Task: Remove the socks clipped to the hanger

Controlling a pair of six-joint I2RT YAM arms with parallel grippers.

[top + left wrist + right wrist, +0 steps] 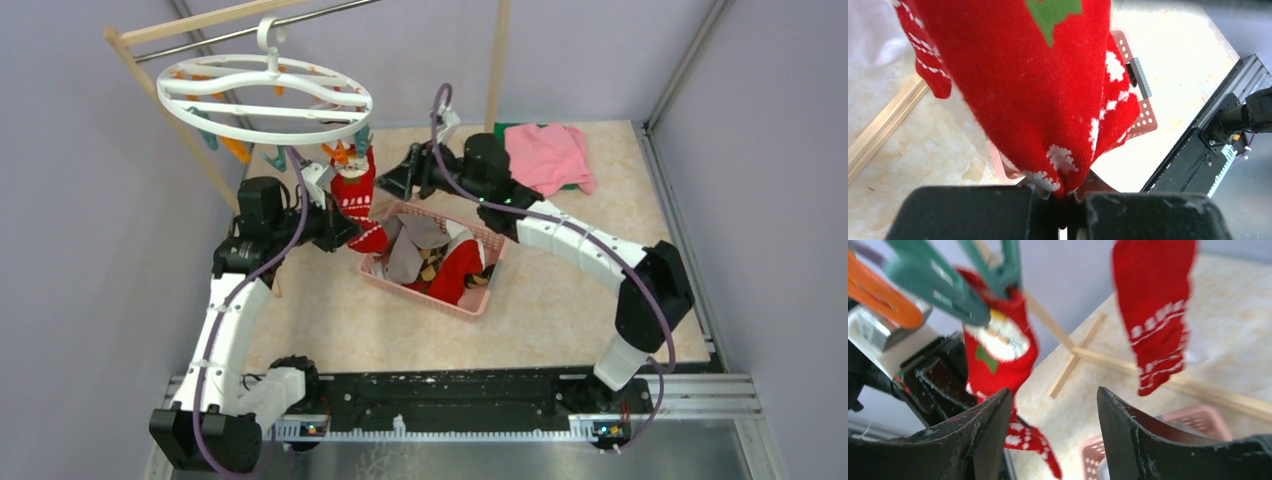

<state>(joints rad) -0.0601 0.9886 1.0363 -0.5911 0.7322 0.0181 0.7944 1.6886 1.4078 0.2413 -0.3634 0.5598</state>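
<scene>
Most of the work looks done. Just past the arm bases, at the middle of the counter (560, 290), the pink basket (430, 296) already holds a grey sock (410, 250), a brown argyle one (432, 262) and a red one (460, 265).

Beyond it, toward 11 o'clock, the left gripper (340, 222) is clamped on the lower end of a red sock (355, 190) that hangs from the clips under the hanger (250, 136). The right gripper (400, 180) sits at 3 o'clock from that sock, its jaws apart and holding nothing. This sock has yet to come free. At 1 o'clock, far back, lies a folded pink cloth (548, 155).

The left wrist view confirms the pinch: fabric is bunched between the shut fingers. The right wrist view shows a teal clip (933, 277) biting the sock's top beside an orange clip (883, 295). It also shows a second red sock (1153, 305) in the air at 1 o'clock, blurred. Its top is out of frame, so I cannot tell whether it is clipped. The overhead view does not separate the two.
</scene>
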